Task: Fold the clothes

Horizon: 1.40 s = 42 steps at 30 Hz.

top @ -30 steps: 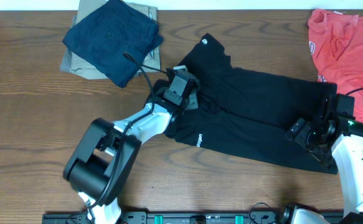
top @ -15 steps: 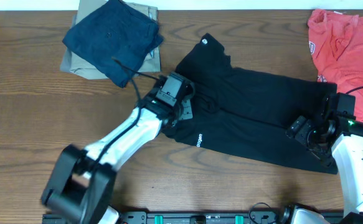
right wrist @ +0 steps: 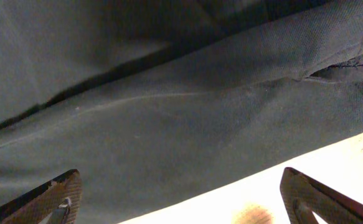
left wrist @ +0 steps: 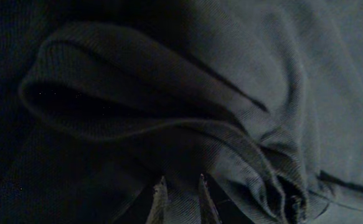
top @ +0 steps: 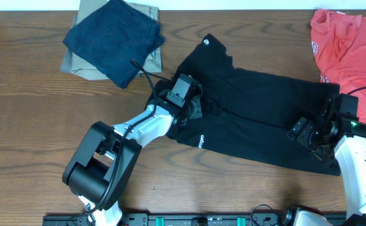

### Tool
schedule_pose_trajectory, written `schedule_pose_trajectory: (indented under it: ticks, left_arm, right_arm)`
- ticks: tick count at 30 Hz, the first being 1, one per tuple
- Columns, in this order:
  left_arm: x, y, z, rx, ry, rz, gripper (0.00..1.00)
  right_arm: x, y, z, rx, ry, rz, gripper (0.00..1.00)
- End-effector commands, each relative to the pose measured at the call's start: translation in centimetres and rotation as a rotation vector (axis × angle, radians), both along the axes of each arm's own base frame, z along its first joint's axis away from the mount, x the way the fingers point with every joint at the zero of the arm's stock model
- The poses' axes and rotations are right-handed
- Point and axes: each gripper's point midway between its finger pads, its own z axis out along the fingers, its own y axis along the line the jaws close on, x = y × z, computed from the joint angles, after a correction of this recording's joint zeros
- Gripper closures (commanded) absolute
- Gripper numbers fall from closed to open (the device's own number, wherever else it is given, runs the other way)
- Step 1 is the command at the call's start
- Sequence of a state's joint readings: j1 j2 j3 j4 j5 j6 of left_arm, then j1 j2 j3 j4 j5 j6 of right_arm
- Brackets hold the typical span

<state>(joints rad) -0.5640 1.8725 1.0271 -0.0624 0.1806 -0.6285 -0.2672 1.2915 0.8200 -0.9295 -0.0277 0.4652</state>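
- Since half a second ago the left arm has drawn back from a stretched-out reach into a tighter bend, and the left gripper [left wrist: 180, 199] has shifted slightly further in over the black T-shirt [top: 258, 119]; the right arm has not moved.
- The black T-shirt lies spread on the desk [top: 19, 125], running diagonally from its collar end at the upper left to its hem at the lower right.
- A small round white mark [top: 206, 43] sits near its collar, and small white lettering [top: 200, 142] runs along its near edge.
- The left gripper sits on the T-shirt's left part, below the round mark. Its fingertips stand close together, slightly open just over the black cloth and holding nothing, with a raised ridge of fabric just ahead.
- The right gripper [right wrist: 182, 186] hangs over the T-shirt's lower right end, released, its fingers spread wide above the cloth where it meets the bare desk.
- A navy folded garment [top: 113, 37] lies up and left of the T-shirt, on top of a khaki folded garment [top: 76, 63].
- A red garment [top: 346, 44] lies up and right of the T-shirt.
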Motion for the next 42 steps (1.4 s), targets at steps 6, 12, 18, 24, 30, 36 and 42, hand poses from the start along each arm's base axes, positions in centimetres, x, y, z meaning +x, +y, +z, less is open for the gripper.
schedule_pose_trajectory:
  ticks: [6,12,18,24,30,36,42]
  left_arm:
    - [0.6,0.0,-0.2,0.011,-0.027,-0.005,0.8]
    - [1.1,-0.3,-0.5,0.0,-0.043,-0.005,0.8]
    - [1.4,-0.5,-2.0,0.001,-0.039,-0.005,0.79]
    - [3.3,-1.1,-0.8,-0.038,-0.123,-0.005,0.79]
    - [5.8,-1.5,1.4,-0.104,-0.235,0.017,0.79]
    - [7.6,-1.0,3.1,-0.117,-0.314,0.05,0.8]
    - [5.6,-0.9,6.8,-0.172,-0.242,-0.004,0.8]
  right_arm:
    - [-0.4,0.1,-0.4,0.01,0.016,0.005,0.01]
    - [-0.9,0.9,-1.0,0.051,0.027,0.012,0.01]
    - [-1.1,1.2,-1.3,0.064,0.03,0.014,0.01]
    - [-1.1,1.2,-1.3,0.064,0.03,0.014,0.01]
    - [-1.3,1.2,-1.4,0.066,0.037,0.014,0.01]
    - [-1.5,1.4,-1.4,0.073,0.047,0.013,0.01]
    - [-3.6,-0.6,-1.6,-0.029,0.135,-0.16,0.01]
